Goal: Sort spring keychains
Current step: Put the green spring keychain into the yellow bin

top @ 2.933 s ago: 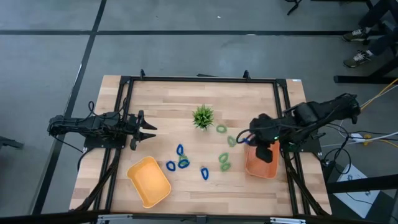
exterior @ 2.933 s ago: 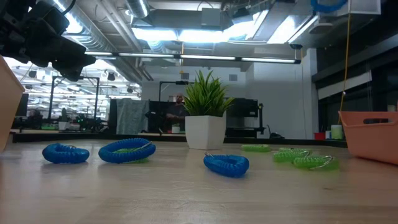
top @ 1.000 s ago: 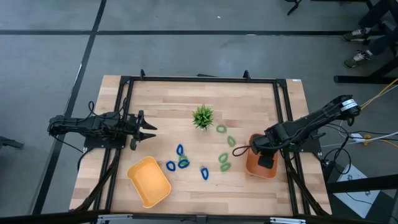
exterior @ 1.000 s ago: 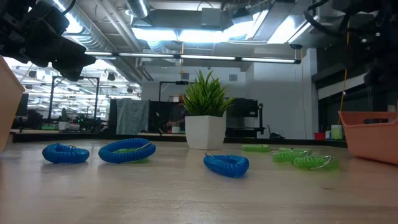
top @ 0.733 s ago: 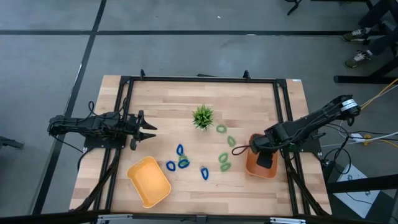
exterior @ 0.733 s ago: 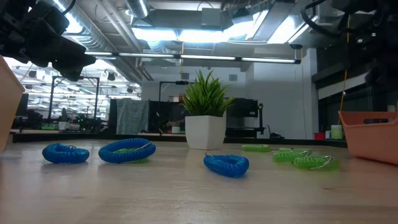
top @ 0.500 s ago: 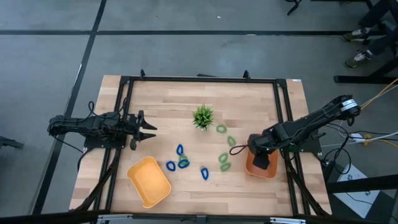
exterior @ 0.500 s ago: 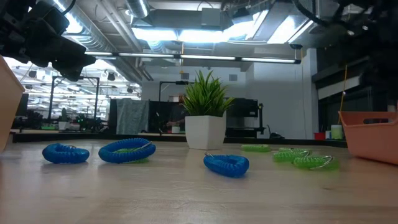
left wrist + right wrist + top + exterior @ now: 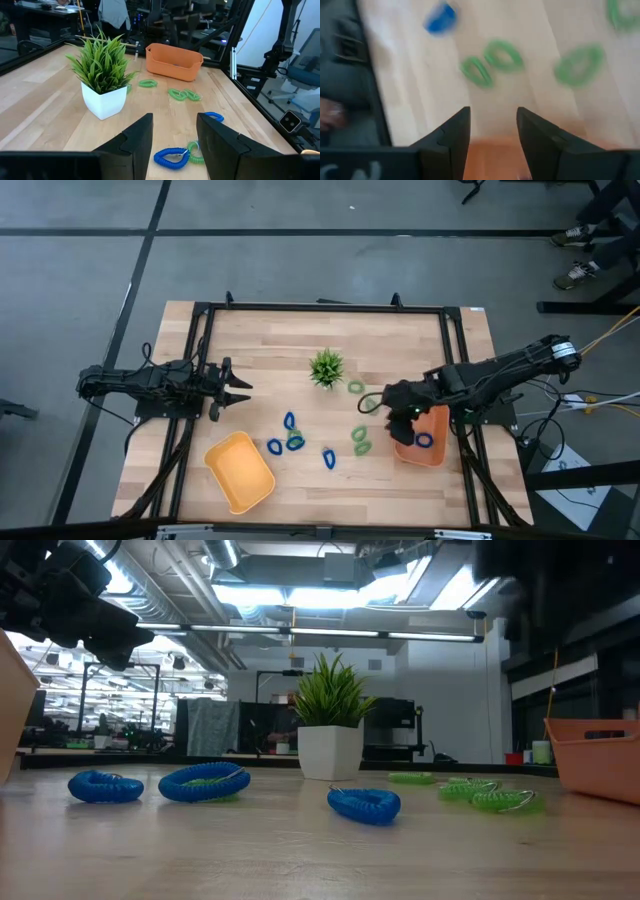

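Blue spring keychains and green ones lie flat on the wooden table in front of a potted plant. One blue keychain lies inside the orange tray at the right. My right gripper hangs open over that tray's left rim, nothing between its fingers; green keychains lie ahead of it. My left gripper waits open at the table's left side, well short of the keychains.
A yellow-orange tray stands near the front left. A black frame runs round the table. The potted plant stands behind the keychains at the middle. Bare wood lies at the far left and the near right.
My right gripper has come down over the orange tray, tipped up from pointing steeply down and swung toward the table's middle. A blue keychain now lies in that tray, apart from the gripper.
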`<state>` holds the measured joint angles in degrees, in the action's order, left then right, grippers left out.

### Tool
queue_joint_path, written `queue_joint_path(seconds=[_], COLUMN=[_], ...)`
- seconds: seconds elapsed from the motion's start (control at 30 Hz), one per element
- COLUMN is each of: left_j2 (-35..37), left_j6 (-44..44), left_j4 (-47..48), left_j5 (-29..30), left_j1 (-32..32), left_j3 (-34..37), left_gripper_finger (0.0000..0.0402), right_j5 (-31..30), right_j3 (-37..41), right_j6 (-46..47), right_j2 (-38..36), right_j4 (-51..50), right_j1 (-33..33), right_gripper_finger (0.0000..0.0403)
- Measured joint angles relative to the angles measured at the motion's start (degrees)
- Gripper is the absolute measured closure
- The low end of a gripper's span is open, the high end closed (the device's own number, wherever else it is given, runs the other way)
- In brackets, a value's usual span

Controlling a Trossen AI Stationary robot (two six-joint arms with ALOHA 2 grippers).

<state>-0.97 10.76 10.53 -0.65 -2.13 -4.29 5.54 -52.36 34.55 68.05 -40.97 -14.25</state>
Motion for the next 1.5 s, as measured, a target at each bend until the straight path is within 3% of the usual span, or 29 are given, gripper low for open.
queue_joint_path(seconds=[0.27,0.47,0.63,0.83,1.2,1.5], left_j2=[0.0,0.0,0.0,0.0,0.0,0.0], left_j6=[0.0,0.0,0.0,0.0,0.0,0.0], left_j4=[0.0,0.0,0.0,0.0,0.0,0.0], left_j5=[0.0,0.0,0.0,0.0,0.0,0.0], left_j1=[0.0,0.0,0.0,0.0,0.0,0.0], left_j3=[0.0,0.0,0.0,0.0,0.0,0.0], left_gripper_finger=[0.0253,0.0253,0.0253,0.0253,0.0253,0.0253], right_j5=[-0.4,-10.3,-18.9,-22.4,-23.0,-22.4], right_j3=[-0.1,-0.1,-0.1,-0.1,-0.1,-0.1], right_j6=[-18.7,-24.2,-22.8,-18.4,-16.8,-13.8], right_j2=[1.2,5.1,10.6,16.4,22.5,27.5], right_j4=[16.7,15.5,15.0,14.9,14.9,14.9], right_j1=[1.0,1.8,4.8,9.6,18.1,18.5], right_gripper_finger=[0.0242,0.0242,0.0242,0.0242,0.0242,0.0242])
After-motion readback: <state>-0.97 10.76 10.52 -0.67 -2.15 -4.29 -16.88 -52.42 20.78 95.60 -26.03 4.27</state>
